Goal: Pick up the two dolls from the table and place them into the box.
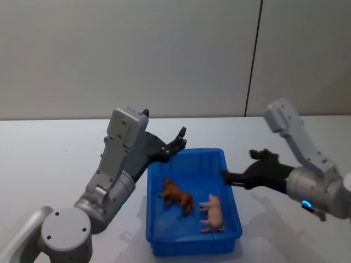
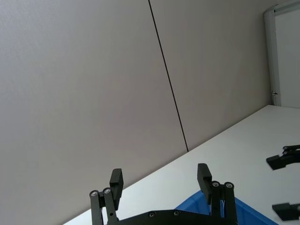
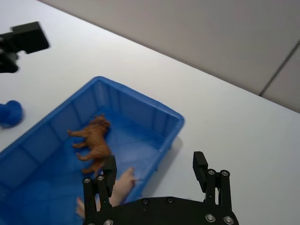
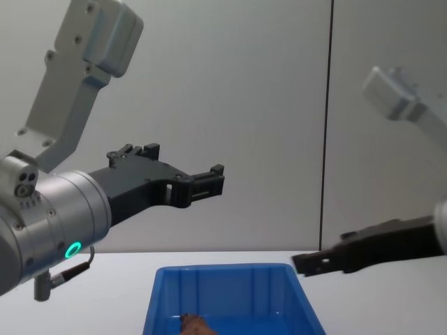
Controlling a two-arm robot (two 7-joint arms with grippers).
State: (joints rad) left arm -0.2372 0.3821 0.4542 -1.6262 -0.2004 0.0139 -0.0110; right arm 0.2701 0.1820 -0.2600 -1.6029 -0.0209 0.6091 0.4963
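Listing the contents of one work surface:

- **Counter** (image 1: pixel 49 164): plain white and flat, carrying the box.
- **Box** (image 1: pixel 192 245): bright blue bin with a thick rim and ribbed inner walls. It stands on the counter between the two arms.
- **Reddish-brown doll** (image 1: pixel 176 195): rough-furred, lying on its side on the box floor in the robot's left half.
- **Pink doll** (image 1: pixel 213 213): pale, lying on its side on the box floor. It is just beside the brown one, toward the right wall and nearer the robot. Whether the two touch cannot be told.
- **Left claw** (image 1: pixel 178 139): raised above the box's far left corner and pointing toward the wall. Its fingers are spread with nothing between them.
- **Right claw** (image 1: pixel 226 176): hovers at the box's right rim, a little above it. Its fingers are spread and it is empty.
- **Wall** (image 1: pixel 164 55): grey panels with a dark vertical seam, behind the counter.
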